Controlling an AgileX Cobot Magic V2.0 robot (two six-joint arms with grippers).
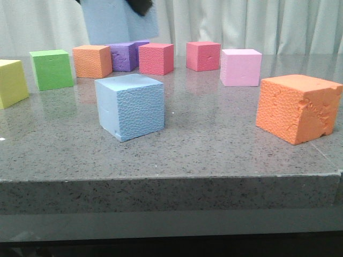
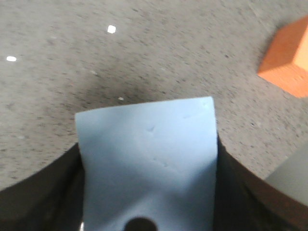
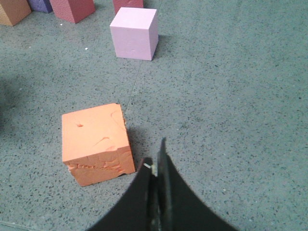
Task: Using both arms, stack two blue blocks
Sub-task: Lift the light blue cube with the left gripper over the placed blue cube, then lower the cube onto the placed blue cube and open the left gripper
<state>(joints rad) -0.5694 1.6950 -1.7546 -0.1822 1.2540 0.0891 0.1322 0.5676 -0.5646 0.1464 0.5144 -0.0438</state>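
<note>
Nearest us: pebbled blue block (image 1: 130, 106) sits on table (image 1: 214, 155), front centre, big orange cube (image 1: 297, 107) at its 3 o'clock. Right gripper (image 3: 155, 168) pressed together, empty, idling by orange cube. Further back, at 12 o'clock and high: left gripper (image 2: 144, 192) pinching smooth blue block (image 1: 115, 21). Next, we reckon: bring it over pebbled one, square the faces, lower gently, then let go.

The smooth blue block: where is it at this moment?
The smooth blue block is held in the air by the left gripper, at the top left of the front view, above the orange and purple cubes of the back row.
</note>
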